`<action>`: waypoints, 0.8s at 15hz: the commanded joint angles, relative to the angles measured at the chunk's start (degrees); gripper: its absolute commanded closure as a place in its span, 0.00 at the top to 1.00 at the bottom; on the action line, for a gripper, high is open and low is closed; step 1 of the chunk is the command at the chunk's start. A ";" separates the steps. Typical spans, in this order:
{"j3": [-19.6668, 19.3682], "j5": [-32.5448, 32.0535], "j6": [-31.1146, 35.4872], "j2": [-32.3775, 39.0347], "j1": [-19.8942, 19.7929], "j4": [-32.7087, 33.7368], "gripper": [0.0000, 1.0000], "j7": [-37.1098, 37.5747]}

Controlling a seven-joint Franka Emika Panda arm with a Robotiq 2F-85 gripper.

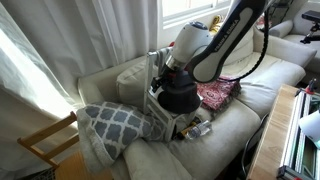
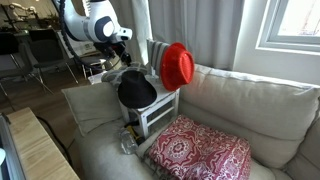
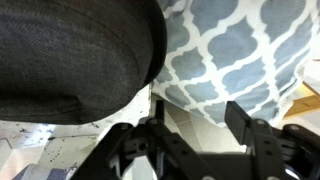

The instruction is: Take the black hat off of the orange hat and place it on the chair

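The black hat (image 2: 137,90) rests tilted on the seat of the small pale chair (image 2: 157,117), which stands on the sofa. It also shows in an exterior view (image 1: 179,97) and fills the upper left of the wrist view (image 3: 70,55). The orange hat (image 2: 177,66) hangs on the chair's back, apart from the black hat. My gripper (image 3: 197,115) is open and empty. It hovers just above and beside the black hat (image 2: 124,67). In an exterior view the arm hides much of the chair (image 1: 160,115).
A grey-and-white patterned pillow (image 1: 115,125) lies beside the chair and shows in the wrist view (image 3: 240,50). A pink-red patterned cloth (image 2: 200,150) lies on the sofa seat. A bare-wood chair (image 1: 45,140) stands by the curtain. A wooden table edge (image 2: 40,145) is in front.
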 commanded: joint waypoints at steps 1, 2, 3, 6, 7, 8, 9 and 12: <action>6.94 9.69 -10.33 -5.18 -6.62 -1.23 0.95 -8.03; 11.69 12.44 -14.77 -7.54 -11.78 -2.18 1.00 -12.19; 14.37 15.96 -18.73 -9.22 -14.64 -2.27 1.00 -16.05; 22.56 24.45 -32.98 -15.28 -27.03 -2.58 1.00 -27.23; 22.97 25.98 -37.85 -17.51 -29.49 -3.08 1.00 -29.64; 23.68 28.22 -42.98 -19.60 -32.45 -2.80 1.00 -33.28; 15.61 33.42 -48.13 -23.55 -27.08 -2.30 1.00 -38.47; 4.07 36.34 -60.81 -30.64 -24.91 -2.66 1.00 -46.42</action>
